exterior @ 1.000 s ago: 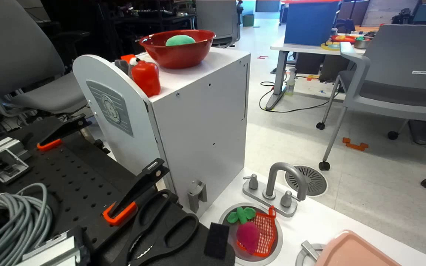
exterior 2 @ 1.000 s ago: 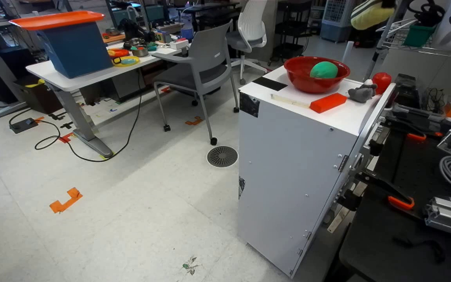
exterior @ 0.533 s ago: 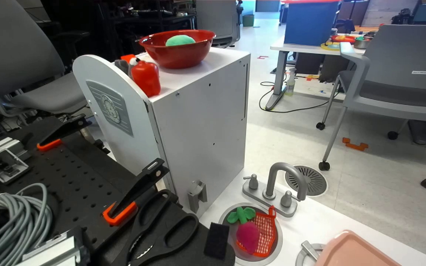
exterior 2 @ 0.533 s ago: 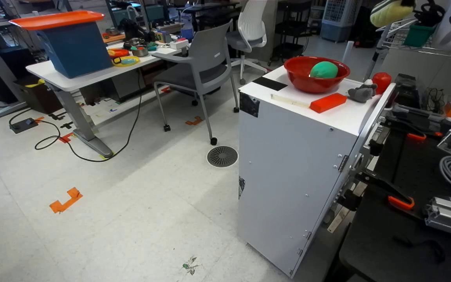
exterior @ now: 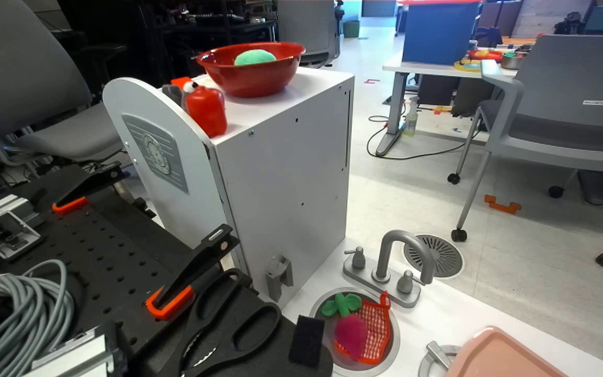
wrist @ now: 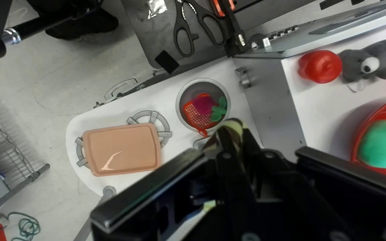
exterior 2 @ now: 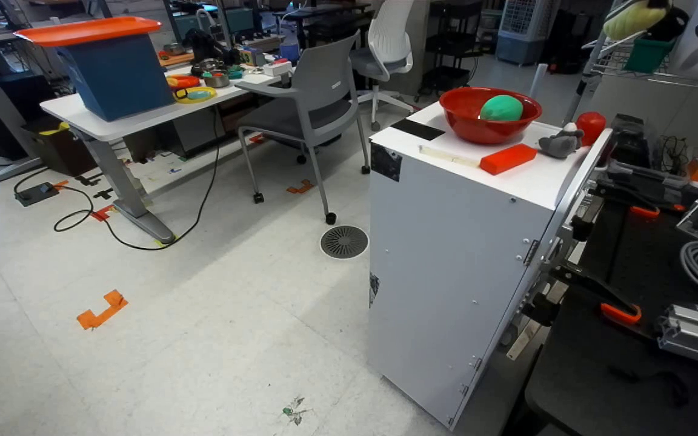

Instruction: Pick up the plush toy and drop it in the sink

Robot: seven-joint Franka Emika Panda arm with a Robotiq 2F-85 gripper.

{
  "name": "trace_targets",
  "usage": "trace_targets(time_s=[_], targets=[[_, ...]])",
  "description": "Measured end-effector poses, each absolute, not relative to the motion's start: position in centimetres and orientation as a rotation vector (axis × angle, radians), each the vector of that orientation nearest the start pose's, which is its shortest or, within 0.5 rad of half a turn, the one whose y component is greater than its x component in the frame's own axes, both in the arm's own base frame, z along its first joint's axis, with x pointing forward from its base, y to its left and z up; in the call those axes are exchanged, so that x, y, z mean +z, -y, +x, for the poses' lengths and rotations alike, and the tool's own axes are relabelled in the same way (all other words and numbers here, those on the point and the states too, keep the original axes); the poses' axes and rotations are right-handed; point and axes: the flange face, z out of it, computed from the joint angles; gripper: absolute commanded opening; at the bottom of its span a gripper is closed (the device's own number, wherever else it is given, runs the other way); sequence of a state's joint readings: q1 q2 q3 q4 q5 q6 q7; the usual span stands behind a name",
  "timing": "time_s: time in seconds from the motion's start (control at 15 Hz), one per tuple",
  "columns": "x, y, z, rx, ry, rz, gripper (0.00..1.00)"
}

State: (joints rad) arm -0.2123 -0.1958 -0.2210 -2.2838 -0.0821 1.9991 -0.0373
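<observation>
The plush toy (exterior 2: 634,21), yellow-green with a dark stripe, hangs in the air at the top right of an exterior view, partly cut by the top edge. In the wrist view the toy (wrist: 234,125) is pinched between the fingertips of my gripper (wrist: 235,130), which is shut on it. The sink (exterior: 396,335) is a round grey basin in the white counter, with a grey faucet (exterior: 406,240). In the wrist view the sink (wrist: 179,100) lies just beyond the toy. A red checkered mitt (wrist: 194,115) and a magenta-and-green item (wrist: 203,103) lie inside it.
A white cabinet (exterior: 286,193) stands beside the sink, bearing a red bowl (exterior: 252,78), a red pepper (exterior: 207,111) and a grey plush (wrist: 364,62). A pink board (wrist: 122,149) lies on the counter's stove rings. Black scissors (wrist: 188,30) lie on the dark table.
In an exterior view the held toy has moved steadily to the right along the top edge. In the other exterior view nothing has changed.
</observation>
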Motion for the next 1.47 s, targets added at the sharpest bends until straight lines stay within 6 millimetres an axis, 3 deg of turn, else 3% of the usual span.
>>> trace_targets(time_s=[0.6,1.47], targets=[[41.0,21.5,45.0,0.219,-0.543,-3.122,0.02],[40.6,22.7,45.2,0.186,-0.565,-3.139,0.02]])
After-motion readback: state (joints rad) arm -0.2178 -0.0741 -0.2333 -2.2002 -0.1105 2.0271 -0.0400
